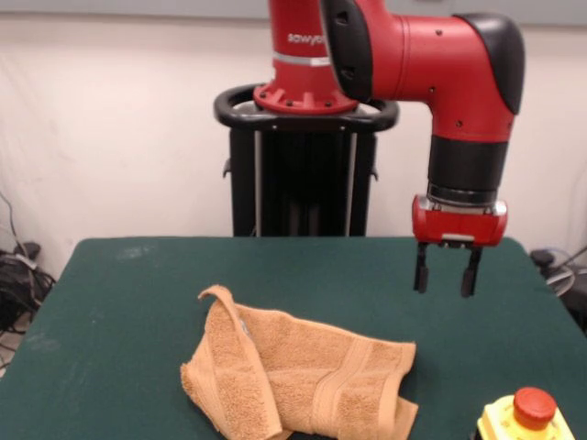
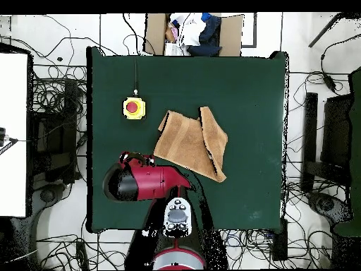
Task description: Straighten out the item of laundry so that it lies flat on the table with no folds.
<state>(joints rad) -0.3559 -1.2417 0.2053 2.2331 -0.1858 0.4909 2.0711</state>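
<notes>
The arm reaches out from the pedestal and bends straight down, so the gripper hangs above the table with its two fingers parted and nothing between them. The towel lies apart from it, rumpled — one side folded over the rest, a corner curling upward. In the front view the picture's bottom edge cuts off the towel's near edge and part of a red-and-yellow button. From overhead the arm hides the gripper.

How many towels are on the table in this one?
1. The towel lies rumpled and partly folded over itself on the green table, beside the yellow emergency-stop button. The gripper hangs open, apart from it.
</notes>
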